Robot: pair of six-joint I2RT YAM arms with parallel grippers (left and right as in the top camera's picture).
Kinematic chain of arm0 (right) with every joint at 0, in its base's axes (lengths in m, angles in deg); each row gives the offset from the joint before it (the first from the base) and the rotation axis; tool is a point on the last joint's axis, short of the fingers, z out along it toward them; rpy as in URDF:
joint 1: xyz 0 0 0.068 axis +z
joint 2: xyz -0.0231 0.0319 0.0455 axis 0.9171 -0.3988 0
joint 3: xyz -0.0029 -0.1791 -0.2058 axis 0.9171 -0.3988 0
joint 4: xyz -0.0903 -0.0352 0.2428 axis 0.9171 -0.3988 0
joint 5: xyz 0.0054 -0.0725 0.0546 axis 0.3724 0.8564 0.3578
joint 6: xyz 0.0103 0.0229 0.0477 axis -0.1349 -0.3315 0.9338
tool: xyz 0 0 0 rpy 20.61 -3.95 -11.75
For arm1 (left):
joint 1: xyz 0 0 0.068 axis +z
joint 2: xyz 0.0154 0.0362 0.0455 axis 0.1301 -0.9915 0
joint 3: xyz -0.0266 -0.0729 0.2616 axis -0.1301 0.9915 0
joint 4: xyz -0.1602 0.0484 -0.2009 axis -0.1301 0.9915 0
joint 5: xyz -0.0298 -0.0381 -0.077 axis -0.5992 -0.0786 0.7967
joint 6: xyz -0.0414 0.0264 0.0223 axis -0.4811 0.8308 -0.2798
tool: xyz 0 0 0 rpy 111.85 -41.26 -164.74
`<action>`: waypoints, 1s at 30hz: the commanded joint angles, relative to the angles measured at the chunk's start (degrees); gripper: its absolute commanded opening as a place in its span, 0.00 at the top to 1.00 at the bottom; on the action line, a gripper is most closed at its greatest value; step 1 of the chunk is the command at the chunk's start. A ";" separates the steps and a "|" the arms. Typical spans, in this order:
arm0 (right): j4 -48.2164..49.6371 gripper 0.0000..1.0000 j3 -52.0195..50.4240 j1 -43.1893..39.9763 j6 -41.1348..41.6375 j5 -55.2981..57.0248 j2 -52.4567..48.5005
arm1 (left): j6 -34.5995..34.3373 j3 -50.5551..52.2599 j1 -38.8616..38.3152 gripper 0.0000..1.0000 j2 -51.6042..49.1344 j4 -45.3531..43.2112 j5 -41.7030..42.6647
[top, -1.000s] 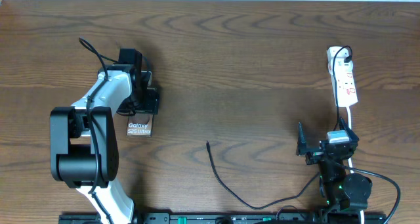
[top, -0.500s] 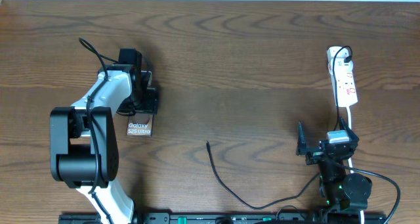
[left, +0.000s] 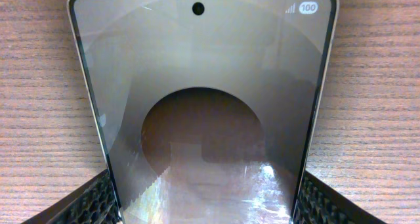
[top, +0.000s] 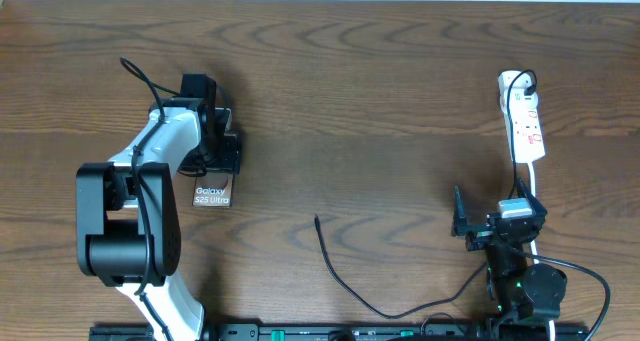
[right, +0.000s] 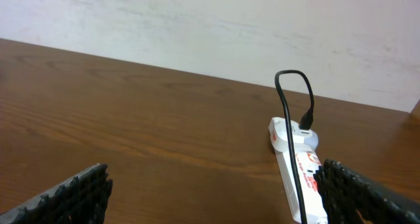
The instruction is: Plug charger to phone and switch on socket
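The phone (top: pixel 211 193) lies flat at the left of the table, its "Galaxy" end showing below my left gripper (top: pixel 216 153). In the left wrist view the phone's glossy face (left: pixel 203 86) fills the frame between my fingers (left: pixel 88 204), whose pads press its two long edges. The charger cable (top: pixel 345 281) lies loose on the table at centre, its connector tip (top: pixel 317 219) free and pointing toward the table's far edge. The socket strip (top: pixel 524 116) lies at the far right and shows ahead in the right wrist view (right: pixel 298 178). My right gripper (top: pixel 492 223) is open and empty, just in front of the strip.
A black cable (right: pixel 292 99) is plugged into the far end of the strip. The strip's white cord (top: pixel 528 186) runs down toward the right arm base. A pale wall (right: pixel 210 20) stands behind the table's far edge.
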 commanded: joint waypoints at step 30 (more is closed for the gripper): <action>-0.26 0.01 -0.07 0.37 -0.63 0.31 0.35 | 0.72 0.44 -0.07 0.87 -1.27 0.15 -0.28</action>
